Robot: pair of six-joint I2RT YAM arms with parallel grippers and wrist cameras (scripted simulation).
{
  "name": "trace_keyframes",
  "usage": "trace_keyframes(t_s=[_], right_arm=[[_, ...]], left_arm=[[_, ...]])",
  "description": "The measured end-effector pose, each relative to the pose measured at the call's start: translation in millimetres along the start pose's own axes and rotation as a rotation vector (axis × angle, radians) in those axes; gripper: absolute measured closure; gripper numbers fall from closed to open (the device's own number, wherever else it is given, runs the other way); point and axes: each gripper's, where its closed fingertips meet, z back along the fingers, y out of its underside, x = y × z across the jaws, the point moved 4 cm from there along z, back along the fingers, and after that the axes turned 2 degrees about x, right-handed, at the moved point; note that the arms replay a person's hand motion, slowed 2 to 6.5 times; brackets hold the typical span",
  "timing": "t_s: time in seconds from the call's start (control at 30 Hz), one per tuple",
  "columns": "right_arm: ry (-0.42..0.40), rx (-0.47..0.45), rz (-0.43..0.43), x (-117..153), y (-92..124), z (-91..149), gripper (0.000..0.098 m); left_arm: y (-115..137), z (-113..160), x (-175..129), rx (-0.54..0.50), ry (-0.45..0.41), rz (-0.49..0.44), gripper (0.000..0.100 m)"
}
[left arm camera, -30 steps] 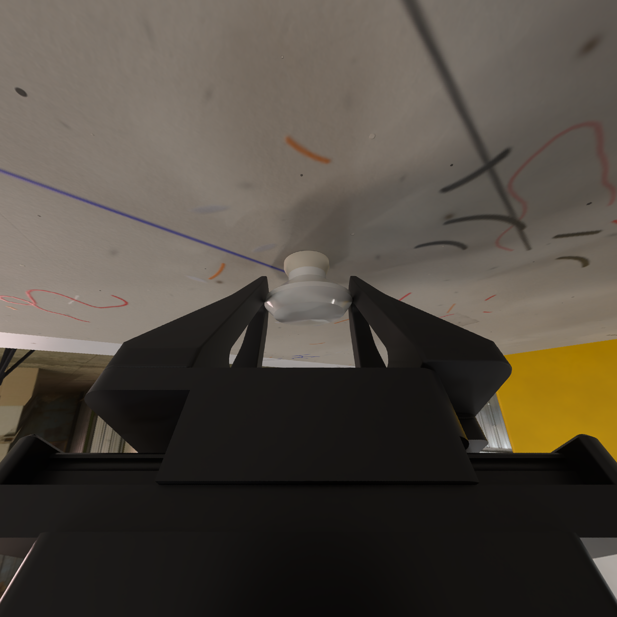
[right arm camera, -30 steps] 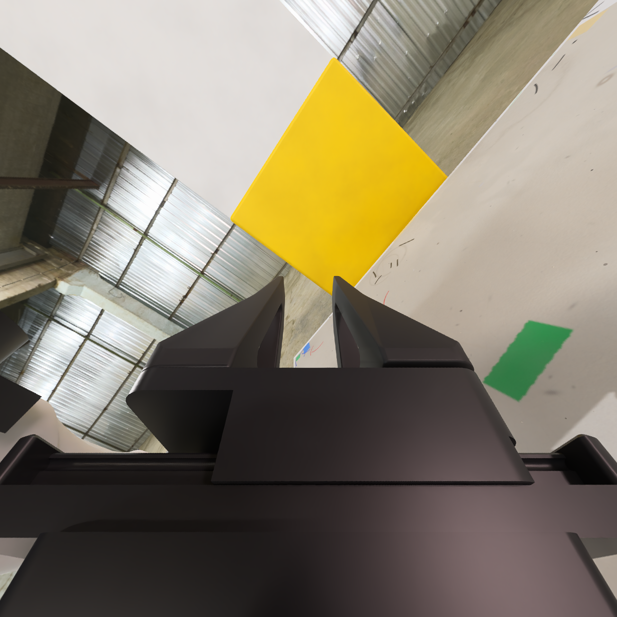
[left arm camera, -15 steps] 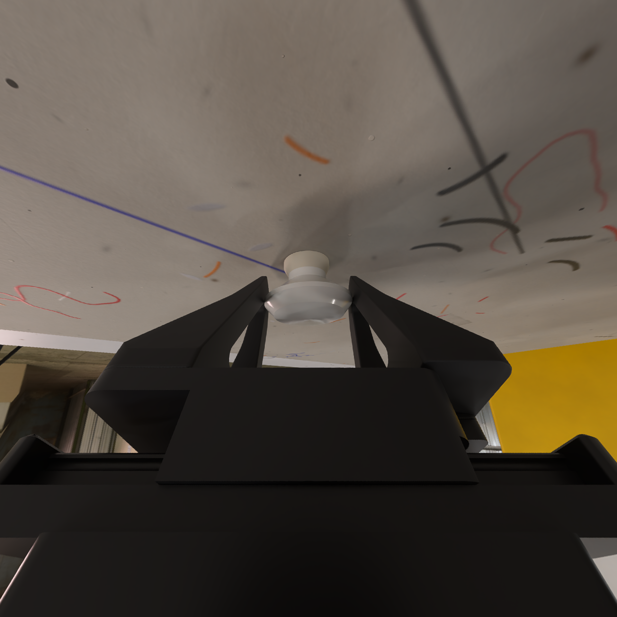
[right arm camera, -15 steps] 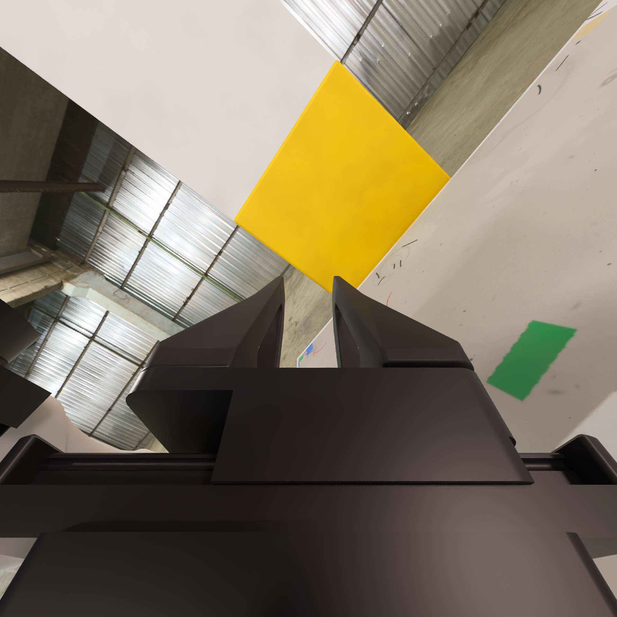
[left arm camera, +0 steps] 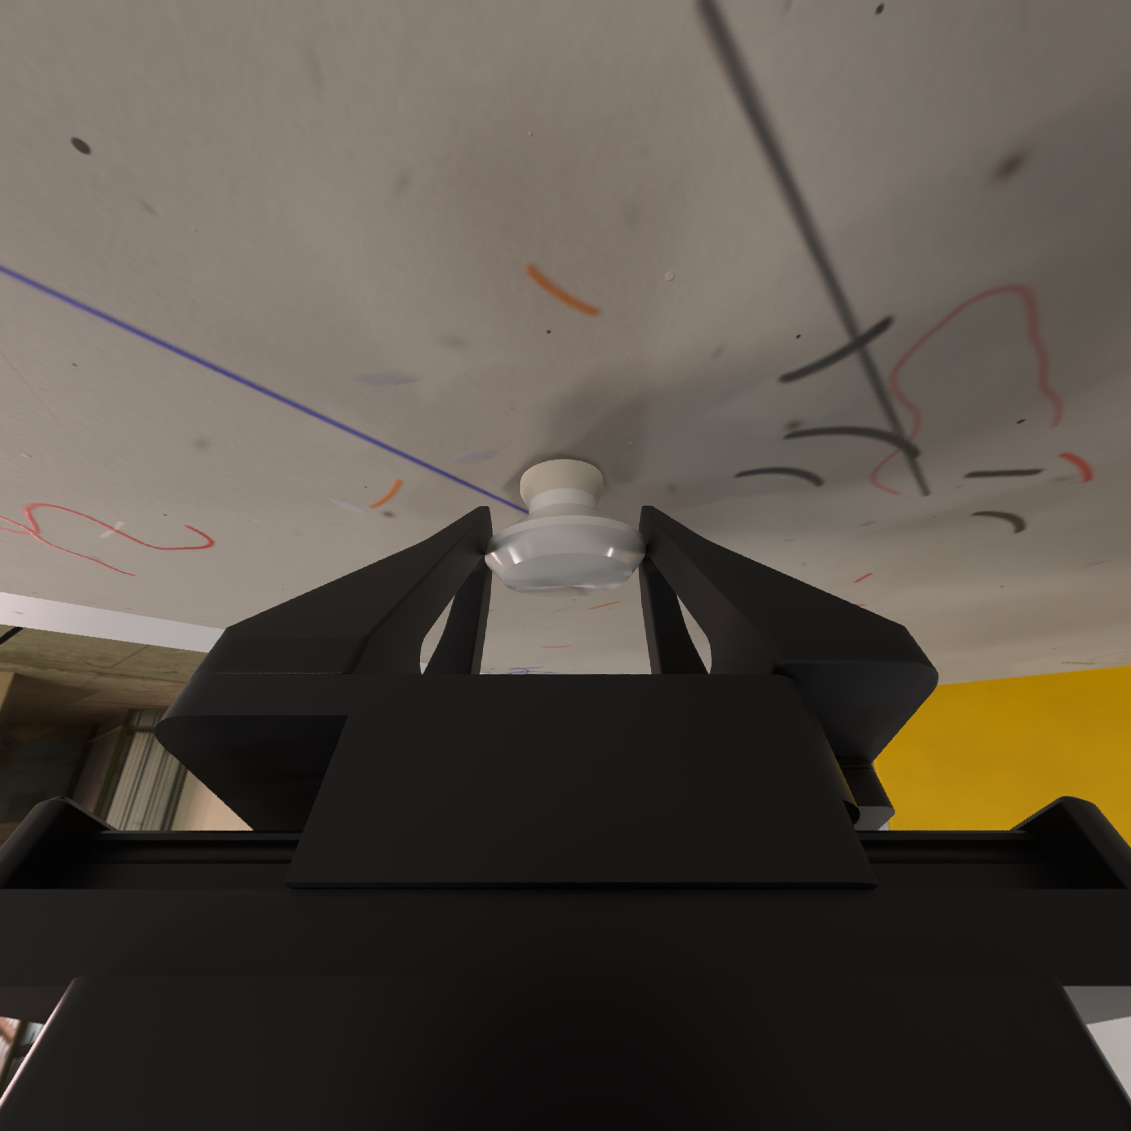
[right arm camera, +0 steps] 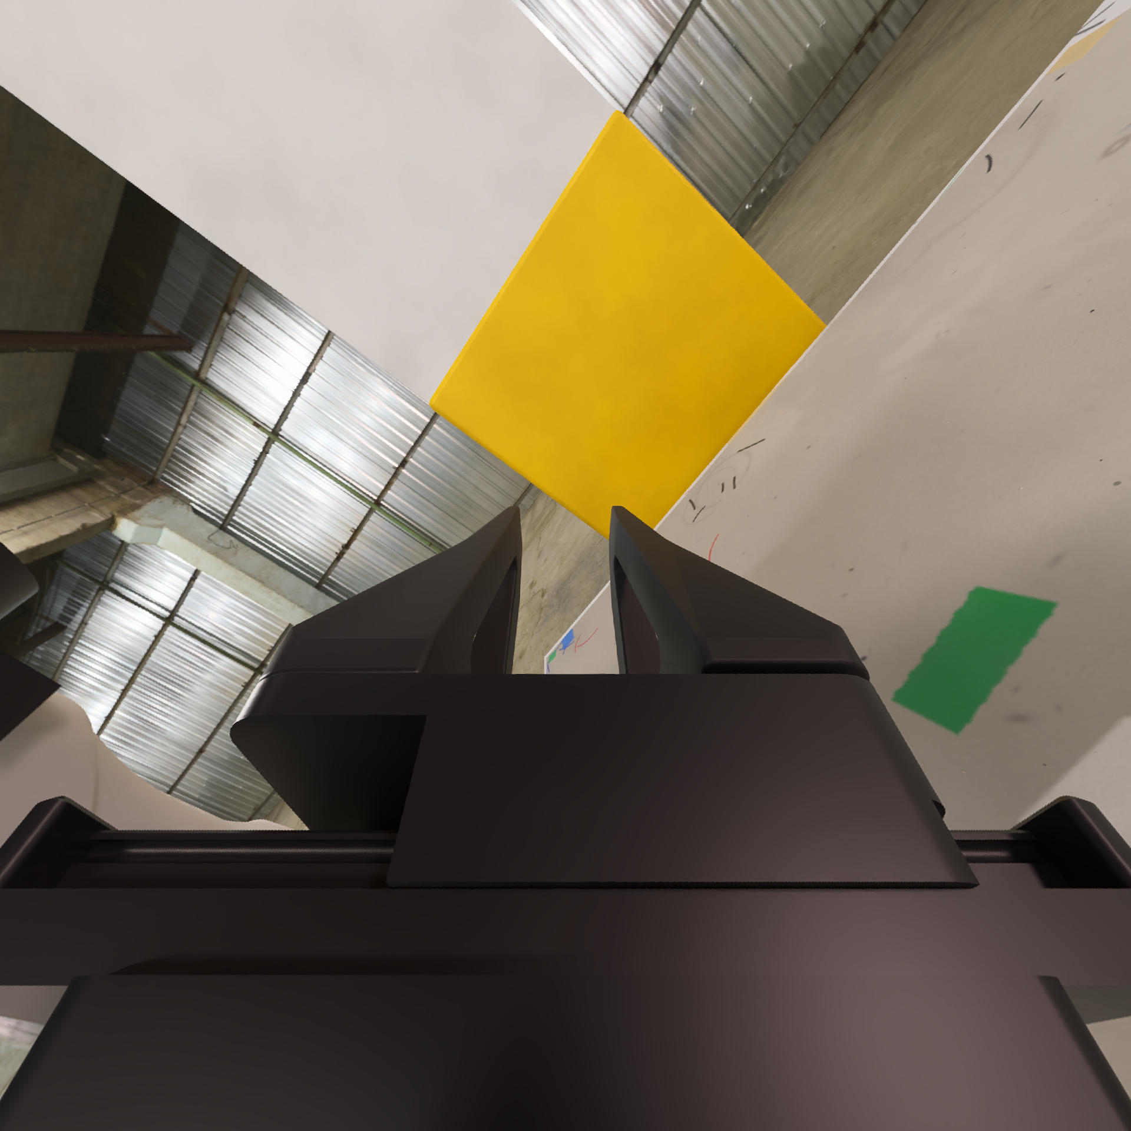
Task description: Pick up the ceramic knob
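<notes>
The ceramic knob [left arm camera: 564,544] is white and glossy with a cream stem end pointing away from the camera. In the left wrist view it sits between my left gripper's [left arm camera: 565,532] two black fingertips, which press on both sides of its wide head. It hangs above the scribbled table top [left arm camera: 367,214]. My right gripper [right arm camera: 565,520] is empty, its jaws a narrow gap apart, and points past the table edge toward a yellow panel [right arm camera: 618,343]. The knob does not show in the right wrist view.
The table top bears coloured pen marks, a blue line [left arm camera: 245,379] and a dark line [left arm camera: 814,245]. In the right wrist view a green patch [right arm camera: 973,658] lies on the table [right arm camera: 918,428]. Corrugated metal walls [right arm camera: 294,489] lie beyond.
The left gripper keeps the knob held; the table marks have drifted slightly, so the left wrist moved a little. The right view has shifted slightly too.
</notes>
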Motion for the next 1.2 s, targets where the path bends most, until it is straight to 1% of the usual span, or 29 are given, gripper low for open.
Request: trace_keyframes(t_s=[0.17, 0.3, 0.43, 0.63, 0.77, 0.9, 1.03, 1.2], right_arm=[[-0.001, 0.0, 0.0, 1, 0, 0, 0.0735], [-0.002, 0.0, 0.001, 1, 0, 0, 0.0735], [-0.001, 0.0, 0.0, 1, 0, 1, 0.0735], [-0.001, -0.001, -0.001, 1, 0, 2, 0.0736], [0.011, 0.006, -0.006, -1, 1, 3, 0.0736], [0.037, 0.017, -0.019, -5, 2, 4, 0.0738], [0.069, 0.025, -0.041, -11, 4, 5, 0.0742], [0.115, 0.038, -0.06, -18, 7, 6, 0.0743]], left_arm=[[-1, 8, -1, -0.062, -0.018, 0.036, 0.06], [0, 22, -4, -0.133, -0.046, 0.077, 0.06], [5, 44, -9, -0.229, -0.092, 0.139, 0.06], [19, 85, -27, -0.416, -0.167, 0.267, 0.06], [36, 106, -50, -0.527, -0.21, 0.353, 0.06], [55, 114, -80, -0.603, -0.241, 0.439, 0.06], [72, 109, -116, -0.656, -0.239, 0.531, 0.06], [85, 88, -165, -0.692, -0.195, 0.653, 0.06]])
